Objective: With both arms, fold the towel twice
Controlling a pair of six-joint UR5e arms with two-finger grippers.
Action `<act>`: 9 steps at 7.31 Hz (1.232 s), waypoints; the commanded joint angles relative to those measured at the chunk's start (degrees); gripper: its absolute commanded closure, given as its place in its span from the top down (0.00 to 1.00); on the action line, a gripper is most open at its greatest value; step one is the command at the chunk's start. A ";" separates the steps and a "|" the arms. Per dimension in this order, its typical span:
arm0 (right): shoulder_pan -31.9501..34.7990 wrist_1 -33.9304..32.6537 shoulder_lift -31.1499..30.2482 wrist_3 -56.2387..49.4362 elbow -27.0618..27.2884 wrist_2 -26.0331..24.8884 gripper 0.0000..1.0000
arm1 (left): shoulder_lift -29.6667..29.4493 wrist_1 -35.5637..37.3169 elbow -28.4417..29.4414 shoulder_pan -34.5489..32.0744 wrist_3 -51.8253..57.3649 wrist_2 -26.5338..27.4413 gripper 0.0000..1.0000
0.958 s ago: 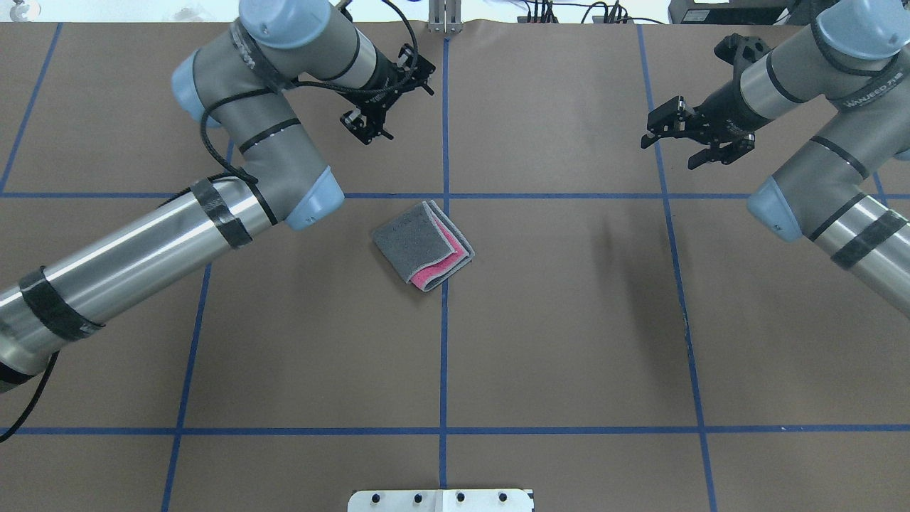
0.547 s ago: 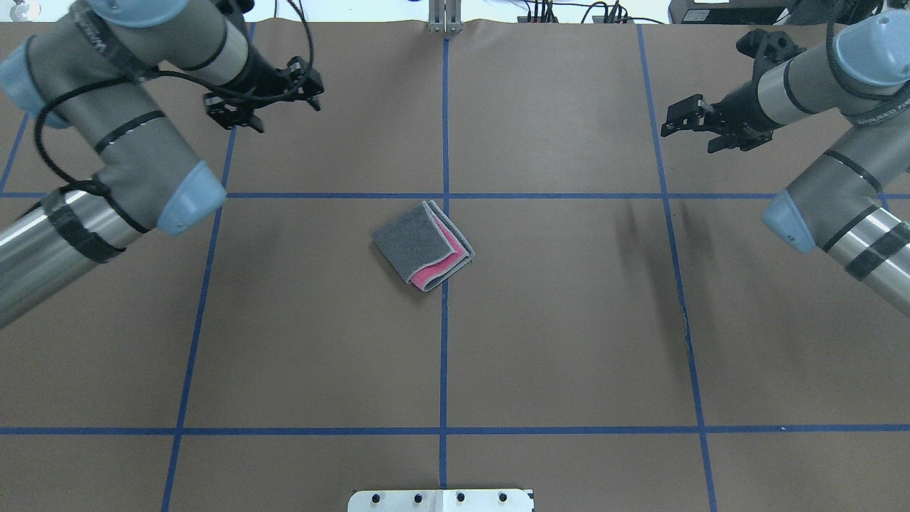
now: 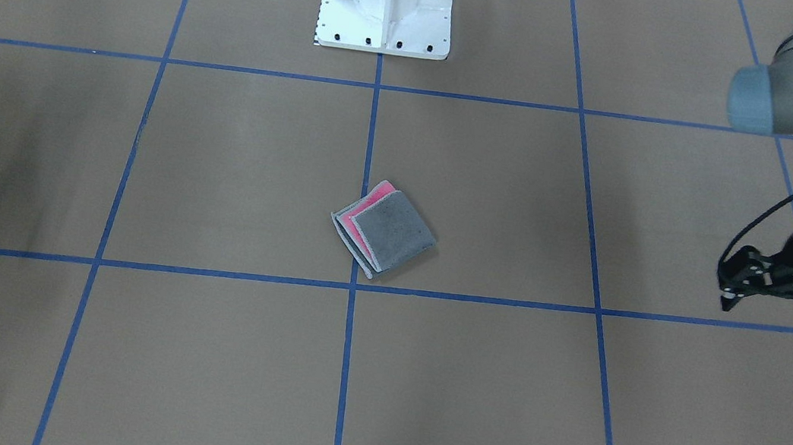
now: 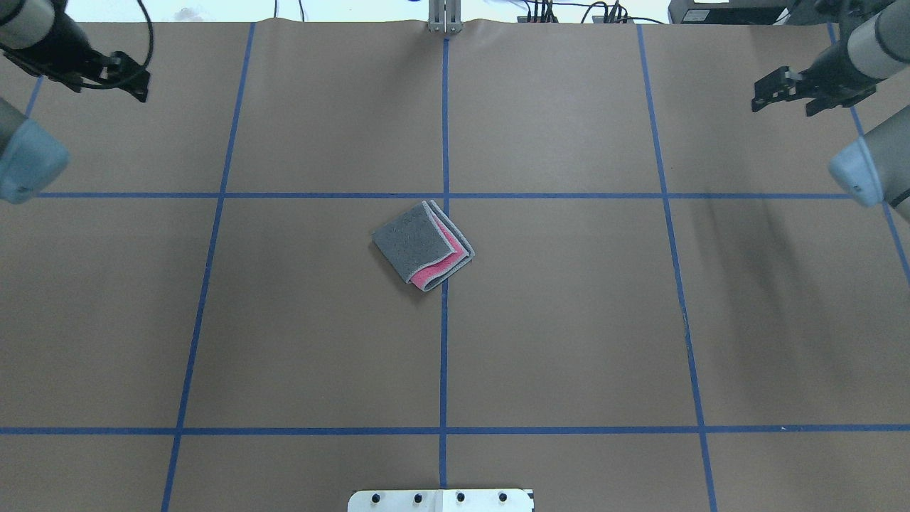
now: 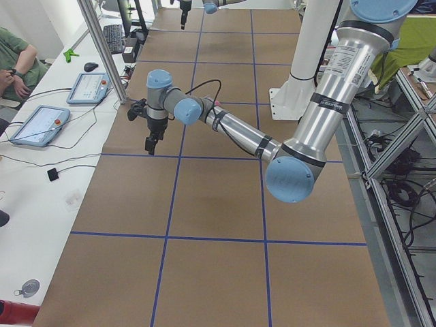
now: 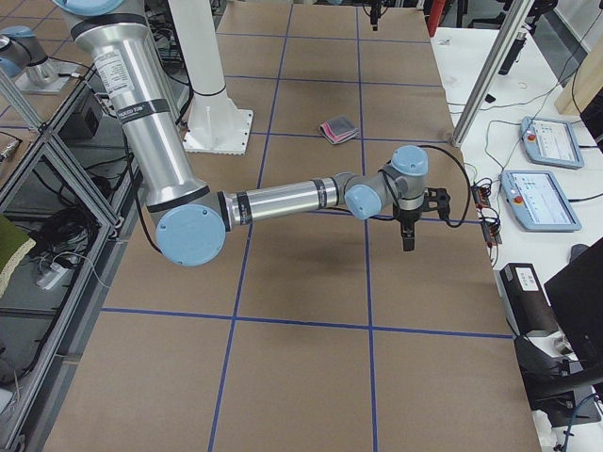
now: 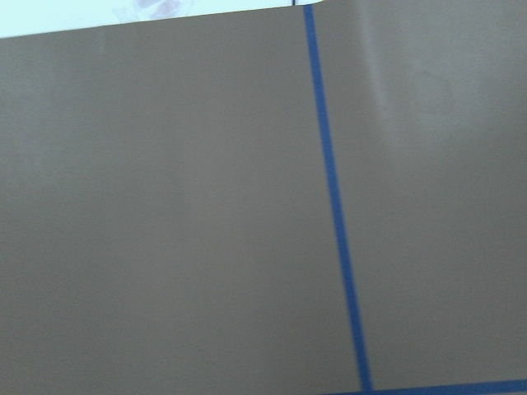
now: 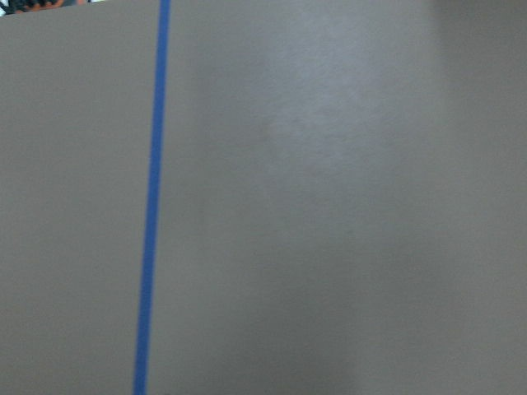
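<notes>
Lying mid-table, towel [image 4: 422, 245] — left claw [image 4: 134, 84], right claw [image 4: 783, 97] distant.

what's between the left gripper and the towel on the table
Between the left gripper and the towel lies only bare brown table crossed by blue tape lines, seen in the overhead view.

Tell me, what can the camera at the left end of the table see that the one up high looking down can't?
Only the left-end camera shows a person and two tablets beside the table. Only the overhead camera shows the folded towel plainly; from the side the left arm covers almost all of it. Both show the left gripper and blue tape lines.
</notes>
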 commanded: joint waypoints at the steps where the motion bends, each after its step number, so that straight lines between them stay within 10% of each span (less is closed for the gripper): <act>1: 10.39 -10.41 -3.82 -17.37 1.18 0.76 1.00 | 7.68 1.69 0.08 -9.59 21.82 -4.33 1.00; 4: 22.61 -9.48 -16.49 -24.38 5.21 11.45 1.00 | 17.87 -0.83 7.09 -13.33 22.87 -10.09 1.00; 6: 23.10 -12.87 -30.42 -23.51 24.20 11.66 1.00 | 20.09 -5.42 7.03 -16.30 22.34 -12.87 1.00; 9: 23.01 -32.14 -21.71 -24.29 26.77 11.75 1.00 | 28.08 6.28 -11.26 -18.77 21.99 -18.09 1.00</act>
